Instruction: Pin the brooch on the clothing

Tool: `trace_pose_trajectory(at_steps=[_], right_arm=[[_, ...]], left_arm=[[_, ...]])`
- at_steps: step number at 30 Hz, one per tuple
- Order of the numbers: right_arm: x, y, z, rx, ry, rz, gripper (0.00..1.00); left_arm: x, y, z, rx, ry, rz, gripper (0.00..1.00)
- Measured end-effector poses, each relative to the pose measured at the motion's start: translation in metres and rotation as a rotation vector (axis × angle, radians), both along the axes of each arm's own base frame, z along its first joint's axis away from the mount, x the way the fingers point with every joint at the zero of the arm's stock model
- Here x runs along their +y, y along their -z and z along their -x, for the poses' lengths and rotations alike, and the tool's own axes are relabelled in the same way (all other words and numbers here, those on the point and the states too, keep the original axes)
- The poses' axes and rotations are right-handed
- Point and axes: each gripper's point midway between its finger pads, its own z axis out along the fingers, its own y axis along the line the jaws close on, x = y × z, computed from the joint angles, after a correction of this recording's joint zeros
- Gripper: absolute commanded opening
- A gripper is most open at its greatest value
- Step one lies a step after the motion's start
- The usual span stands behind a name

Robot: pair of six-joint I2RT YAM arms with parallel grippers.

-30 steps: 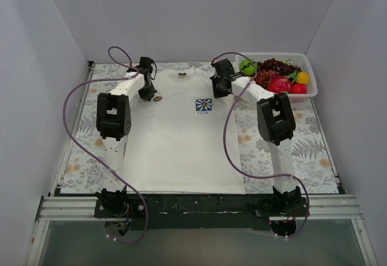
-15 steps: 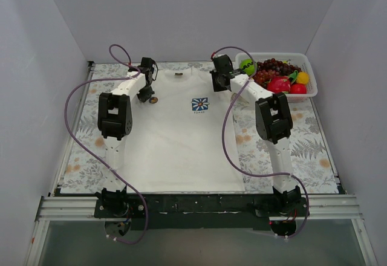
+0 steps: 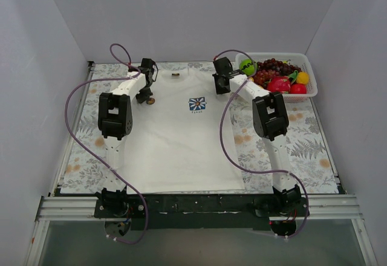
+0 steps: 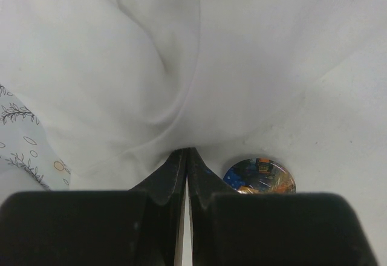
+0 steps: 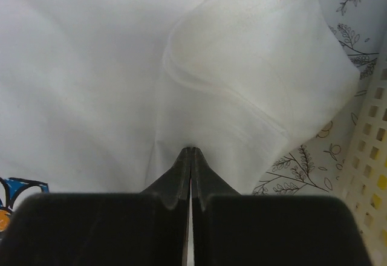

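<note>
Left end effector (image 4: 185, 152) is closed, its fingertips pinching a ridge of the shirt (image 3: 175, 145). The right end effector (image 5: 190, 151) is also closed, on a fold of white cloth below a sleeve (image 5: 266, 84).

We see the shirt as white and short-sleeved, with a small blue-and-white flower print (image 3: 196, 104) on the chest. It lies spread on the floral worktop (image 3: 308, 145). In the top view its long axis runs from 12 to 6 o'clock, with the collar (image 3: 176, 72) at 12 and the hem (image 3: 181, 190) at 6.

The brooch (image 4: 260, 176) is a small round disc. Close up, its face is dark blue with orange flecks. It lies on the shirt just at 3 o'clock of the left fingertips, its lower edge hidden behind the end effector's body. From above it sits near the shoulder, at about 10 o'clock from the print.

We count one shirt, one brooch, two end effectors, and one white basket (image 3: 312, 75) of fruit (image 3: 278, 84) at 2 o'clock.
</note>
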Motion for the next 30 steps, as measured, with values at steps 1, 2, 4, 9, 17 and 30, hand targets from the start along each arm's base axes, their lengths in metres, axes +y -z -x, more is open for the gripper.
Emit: trace_pose_trajectory(at_steps=[1,2,4,9,17,30], right_arm=[[-0.003,0.0,-0.001,0.001,0.006,-0.001,0.01],[-0.006,0.0,0.0,0.003,0.016,0.0,0.01],[-0.014,0.0,0.001,0.008,0.035,0.006,0.01],[-0.041,0.001,0.013,0.04,0.086,0.048,0.01],[-0.063,0.003,0.047,0.104,0.109,0.118,0.01],[-0.07,-0.006,0.063,0.135,0.105,0.134,0.01]], left_arm=[[0.001,0.0,0.0,0.0,-0.001,-0.003,0.0],[0.001,0.0,0.0,0.001,-0.001,-0.005,0.0],[0.002,0.0,0.0,0.001,-0.003,-0.01,0.0],[0.003,0.0,0.001,0.002,-0.006,-0.017,0.0],[0.005,0.0,0.001,0.006,-0.01,-0.027,0.0],[0.002,-0.003,-0.002,0.009,0.023,0.017,0.0]])
